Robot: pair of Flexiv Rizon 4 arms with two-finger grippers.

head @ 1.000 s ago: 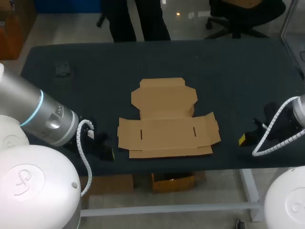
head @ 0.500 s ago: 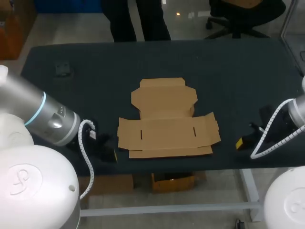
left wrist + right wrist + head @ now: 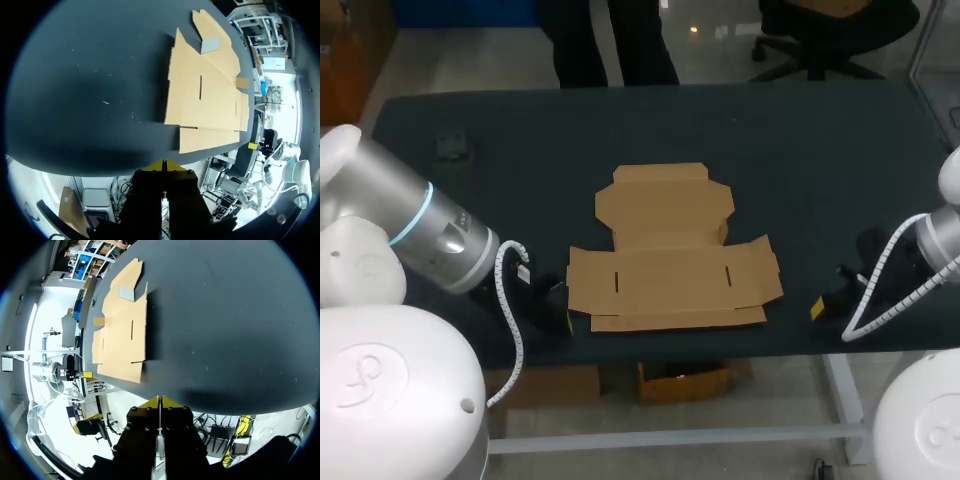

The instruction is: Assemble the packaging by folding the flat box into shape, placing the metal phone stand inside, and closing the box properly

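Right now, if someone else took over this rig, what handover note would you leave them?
Left gripper: jaws shut, empty, at the table near edge, left of the box.
Right gripper: jaws shut, empty, near edge, right of the box.
Flat box: unfolded, mid-table.
Small dark object, far left: possibly the phone stand.
Done: nothing. Left: fold, load, close.

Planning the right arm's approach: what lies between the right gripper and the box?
Nothing. Only bare table lies between the right gripper and the box. The head view shows this, and the right wrist view agrees.
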